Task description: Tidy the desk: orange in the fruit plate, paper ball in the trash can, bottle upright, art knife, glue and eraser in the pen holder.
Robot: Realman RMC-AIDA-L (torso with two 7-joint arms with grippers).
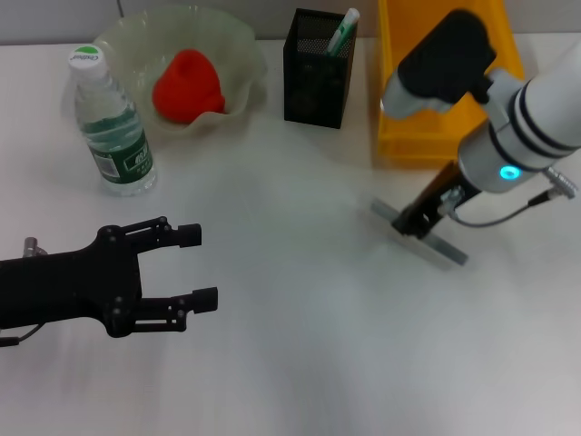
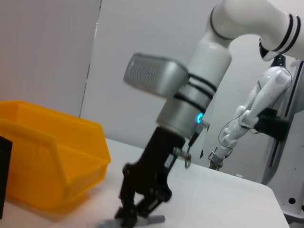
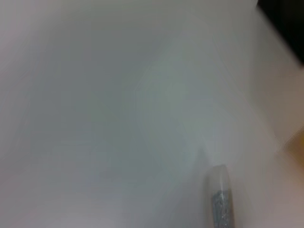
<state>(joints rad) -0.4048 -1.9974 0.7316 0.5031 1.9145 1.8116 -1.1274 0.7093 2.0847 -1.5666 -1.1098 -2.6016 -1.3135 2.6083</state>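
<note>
A smooth white desk (image 1: pixel 300 363) carries the objects. At the back left, a translucent pale-green fruit plate (image 1: pixel 127 45) with a wavy, ruffled rim holds the rounded red-orange orange (image 1: pixel 188 86). Just beside it stands the clear plastic bottle (image 1: pixel 111 127), upright, with a dark green label and a white-and-green cap. A black wire-mesh pen holder (image 1: pixel 316 82), square and taller than wide, has a white-and-green tube poking out. To its right sits the bright yellow rectangular trash can (image 1: pixel 399 136). The right end effector (image 1: pixel 419 221), black, is closed on a flat grey art knife (image 1: pixel 449 252) just above the desk, apparently pinching it. The left end effector (image 1: pixel 195 268) hovers low at front left, its black fingers spread apart, empty.
</note>
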